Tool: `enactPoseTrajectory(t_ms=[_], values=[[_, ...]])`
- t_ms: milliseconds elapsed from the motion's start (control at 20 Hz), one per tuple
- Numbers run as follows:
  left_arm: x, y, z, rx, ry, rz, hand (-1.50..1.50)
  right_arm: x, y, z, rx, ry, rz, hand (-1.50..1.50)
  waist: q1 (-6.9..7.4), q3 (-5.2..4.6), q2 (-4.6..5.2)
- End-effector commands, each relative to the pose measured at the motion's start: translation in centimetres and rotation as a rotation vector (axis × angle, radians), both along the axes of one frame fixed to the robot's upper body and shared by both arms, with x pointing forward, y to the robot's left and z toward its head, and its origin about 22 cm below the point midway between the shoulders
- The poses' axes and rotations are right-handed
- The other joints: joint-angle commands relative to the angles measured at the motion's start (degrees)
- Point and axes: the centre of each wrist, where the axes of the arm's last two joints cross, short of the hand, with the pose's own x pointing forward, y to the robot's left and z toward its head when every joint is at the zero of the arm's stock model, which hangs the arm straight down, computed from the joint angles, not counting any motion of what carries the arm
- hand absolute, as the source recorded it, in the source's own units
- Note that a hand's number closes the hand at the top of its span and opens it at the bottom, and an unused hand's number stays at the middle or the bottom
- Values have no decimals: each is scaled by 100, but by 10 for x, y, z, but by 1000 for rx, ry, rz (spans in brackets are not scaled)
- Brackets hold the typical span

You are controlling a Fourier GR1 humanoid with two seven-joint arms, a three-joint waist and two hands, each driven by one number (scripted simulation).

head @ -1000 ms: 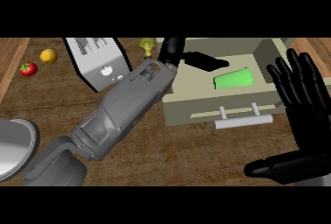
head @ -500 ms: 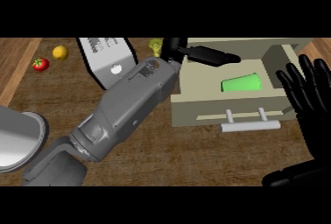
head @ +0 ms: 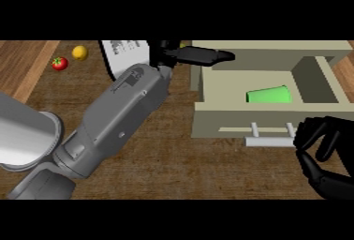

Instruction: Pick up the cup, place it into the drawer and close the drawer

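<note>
Spreading under everything is the wooden desk (head: 173, 168), and the open drawer (head: 207, 124) is the landmark on it, pulled out with its pale front and bar handle (head: 271, 140) facing the robot. Inside the drawer, toward its right wall, lies the green cup (head: 268, 95), tipped on its side. It looks light, stiff and smooth-walled, likely slippery; if it ever needed moving, I would take it around the body, not the rim. The cup is already in, so what remains, I'd say, is pushing the drawer shut. The left hand (head: 197, 55) reaches over the drawer's far left corner, thumb stretched out and fingers out of view, holding nothing. The right hand (head: 319, 140) sits just right of the handle, fingers curled, gripping nothing I can see. Left of the drawer lie a lemon (head: 80, 52) and a tomato (head: 60, 63).
</note>
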Motion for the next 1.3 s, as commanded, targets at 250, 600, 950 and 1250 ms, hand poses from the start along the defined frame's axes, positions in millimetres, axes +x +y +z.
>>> enactPoseTrajectory(t_ms=[250, 600, 950, 1250], values=[[-23, 97, -23, -51, 55, 81, -150, -15, -2, 6, -246, 23, -13, 150, 108, -2, -24], [-75, 156, -39, -78, 85, 90, -150, 10, 14, -21, -299, 65, -65, 150, 129, 2, 13], [-98, 200, -48, -90, 95, 67, -150, 22, 23, -39, -680, -67, -31, 150, 204, 3, 28], [-120, 239, -58, -89, 86, 127, -150, 33, 31, -86, -844, -78, -29, 150, 38, 4, 44]])
